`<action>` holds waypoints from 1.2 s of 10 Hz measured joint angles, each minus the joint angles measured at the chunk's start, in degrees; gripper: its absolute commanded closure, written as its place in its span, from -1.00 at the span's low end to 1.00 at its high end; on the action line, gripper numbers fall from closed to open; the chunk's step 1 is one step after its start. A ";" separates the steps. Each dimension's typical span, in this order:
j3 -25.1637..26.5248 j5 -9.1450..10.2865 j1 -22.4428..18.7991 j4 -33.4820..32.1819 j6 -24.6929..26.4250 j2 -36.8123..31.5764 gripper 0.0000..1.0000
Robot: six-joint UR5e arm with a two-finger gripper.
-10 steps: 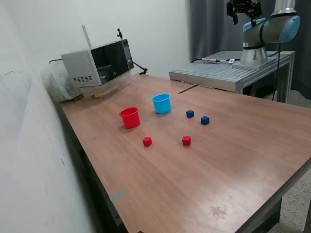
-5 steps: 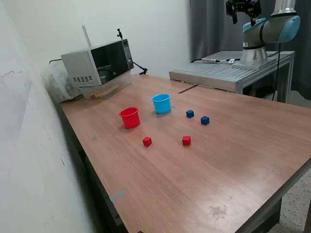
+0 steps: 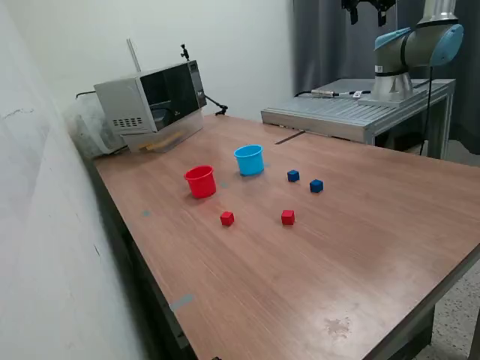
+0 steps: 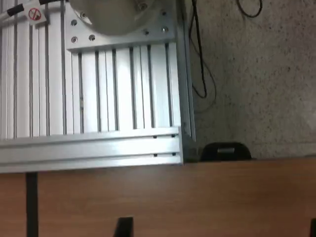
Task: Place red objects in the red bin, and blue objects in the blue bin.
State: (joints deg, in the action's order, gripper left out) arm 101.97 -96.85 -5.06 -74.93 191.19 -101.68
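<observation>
In the exterior view, two red objects [image 3: 226, 218] [image 3: 288, 217] lie on the wooden table in front of the red bin [image 3: 200, 181]. Two blue objects [image 3: 293, 175] [image 3: 316, 185] lie toward the exterior view's right of the blue bin [image 3: 249, 160]. Both bins stand upright side by side. My gripper [image 3: 364, 7] hangs high above the far right, cut by the frame's top, far from all cubes. In the wrist view its dark fingertips [image 4: 123, 227] sit wide apart with nothing between them, so it is open. No cube or bin shows in the wrist view.
A grey microwave [image 3: 154, 96] stands at the table's back left by the wall. The arm's base [image 3: 409, 52] rests on a slotted aluminium platform [image 3: 352, 112] [image 4: 98, 98] at the back right, with cables on it. A speckled floor [image 4: 256, 74] lies beside it.
The gripper has risen and shifted slightly toward the exterior view's left, now partly out of the frame's top. Cubes and bins have not moved.
</observation>
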 measured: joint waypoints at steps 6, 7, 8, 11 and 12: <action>-2.04 1.84 2.75 -25.62 -4.50 10.37 -1.00; -2.26 3.68 4.45 -29.59 -6.62 13.43 -1.00; -2.49 5.28 6.12 -33.11 -8.83 16.18 -1.00; -2.24 9.08 10.55 -42.01 -13.03 22.62 -1.00; -1.86 9.64 11.18 -44.68 -13.76 24.91 -1.00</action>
State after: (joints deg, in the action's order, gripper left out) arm 100.11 -87.22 6.12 -119.61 177.43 -76.77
